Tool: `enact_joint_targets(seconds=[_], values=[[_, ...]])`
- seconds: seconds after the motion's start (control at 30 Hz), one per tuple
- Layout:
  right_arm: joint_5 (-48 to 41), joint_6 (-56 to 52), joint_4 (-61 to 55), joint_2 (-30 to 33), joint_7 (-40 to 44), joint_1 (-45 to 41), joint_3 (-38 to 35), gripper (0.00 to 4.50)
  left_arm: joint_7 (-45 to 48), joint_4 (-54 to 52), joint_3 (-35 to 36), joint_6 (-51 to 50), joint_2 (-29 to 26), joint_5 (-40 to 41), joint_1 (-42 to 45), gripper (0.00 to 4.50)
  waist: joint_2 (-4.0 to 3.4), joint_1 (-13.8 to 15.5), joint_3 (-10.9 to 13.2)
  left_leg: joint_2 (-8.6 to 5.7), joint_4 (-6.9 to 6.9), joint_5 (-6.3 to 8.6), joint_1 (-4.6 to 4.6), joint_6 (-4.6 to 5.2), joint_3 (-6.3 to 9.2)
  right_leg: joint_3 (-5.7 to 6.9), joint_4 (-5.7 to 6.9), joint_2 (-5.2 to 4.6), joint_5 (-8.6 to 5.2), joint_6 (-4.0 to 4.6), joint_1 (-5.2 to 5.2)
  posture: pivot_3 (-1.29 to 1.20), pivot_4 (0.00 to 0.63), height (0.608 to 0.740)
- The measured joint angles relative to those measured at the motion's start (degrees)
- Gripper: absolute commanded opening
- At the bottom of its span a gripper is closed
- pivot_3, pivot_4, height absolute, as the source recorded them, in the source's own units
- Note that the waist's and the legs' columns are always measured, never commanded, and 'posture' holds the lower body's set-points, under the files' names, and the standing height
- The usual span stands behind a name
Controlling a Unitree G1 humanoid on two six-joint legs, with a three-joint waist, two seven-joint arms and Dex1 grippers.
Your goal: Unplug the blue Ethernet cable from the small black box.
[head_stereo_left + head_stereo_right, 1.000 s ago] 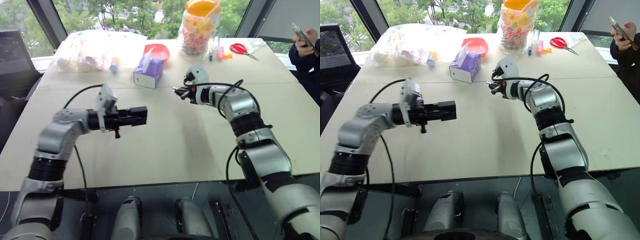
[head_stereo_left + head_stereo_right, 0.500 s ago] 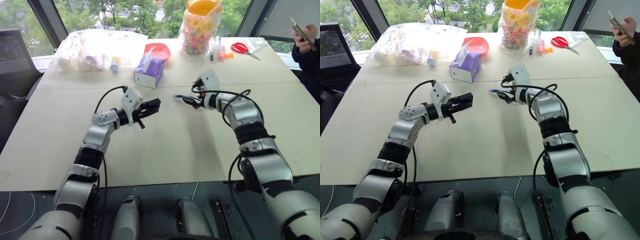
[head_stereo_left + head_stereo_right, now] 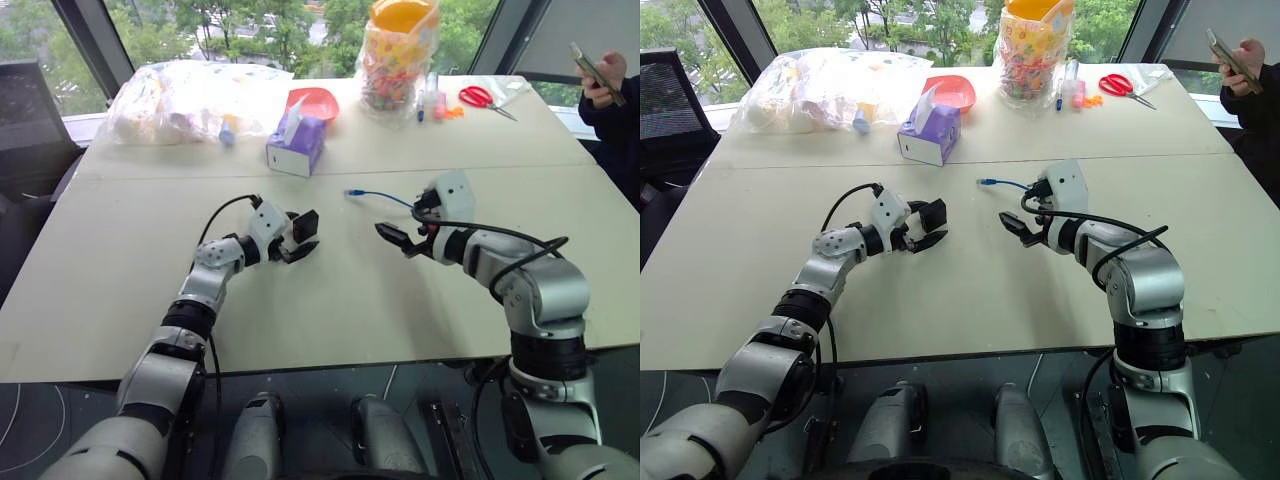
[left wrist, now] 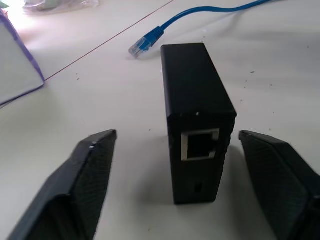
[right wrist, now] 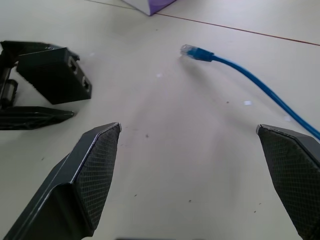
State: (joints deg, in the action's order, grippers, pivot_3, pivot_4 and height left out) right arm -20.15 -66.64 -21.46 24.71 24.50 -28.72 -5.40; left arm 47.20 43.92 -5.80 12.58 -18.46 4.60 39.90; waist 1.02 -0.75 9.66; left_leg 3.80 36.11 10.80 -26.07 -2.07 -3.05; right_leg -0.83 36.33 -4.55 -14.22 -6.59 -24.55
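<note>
The small black box stands on the table between my left gripper's open fingers, with a gap on each side and its empty port facing the wrist. In the left eye view the box is at my left gripper, left of the table's middle. The blue Ethernet cable lies loose on the table, its clear plug a short way beyond the box and apart from it. My right gripper hovers open and empty near the cable, facing the box.
A purple tissue box, a red bowl and a clear plastic bag sit at the back. A jar of colourful items and red scissors are back right. A person holding a phone stands at the far right edge.
My left gripper came forward and down with the box and opened, leaving it on the table. My right gripper let go of the cable's plug and pulled back towards me.
</note>
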Motion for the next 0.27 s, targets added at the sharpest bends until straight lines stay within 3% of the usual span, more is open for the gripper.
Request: enact_joint_targets(seconds=[0.27], values=[[-7.8, -2.8, -7.9, 7.6, 7.0, 2.9, -0.7, 4.50, 5.3, -24.3, 3.9, -14.3, -7.9, 7.8, -11.0, 4.43, 0.00, 0.1, 0.0, 0.01, 0.01, 0.00, -0.01, 0.00, 0.03, 0.00, -0.02, -0.02, -0.11, 0.20, 0.03, 0.00, 0.150, 0.735]])
